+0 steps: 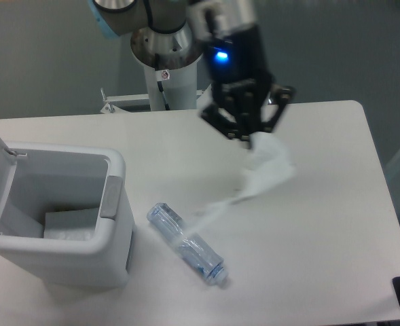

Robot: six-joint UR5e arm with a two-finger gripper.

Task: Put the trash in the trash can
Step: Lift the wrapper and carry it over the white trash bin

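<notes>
End effector [252, 136]: we log it clamped on wrapper [264, 171], which trails blurred beneath, above table [322, 238]. Bottle [186, 244]: flat on table, long axis diagonal. Trash can [115, 163]: lid open, lies well left and lower; we judge carry must run leftward.

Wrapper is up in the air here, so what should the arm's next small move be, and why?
Probably keep carrying left toward the trash can. The gripper is shut on the wrapper, which hangs blurred above the table, well right of the bin. The lid stands open. The bottle lies on the table, untouched.
</notes>
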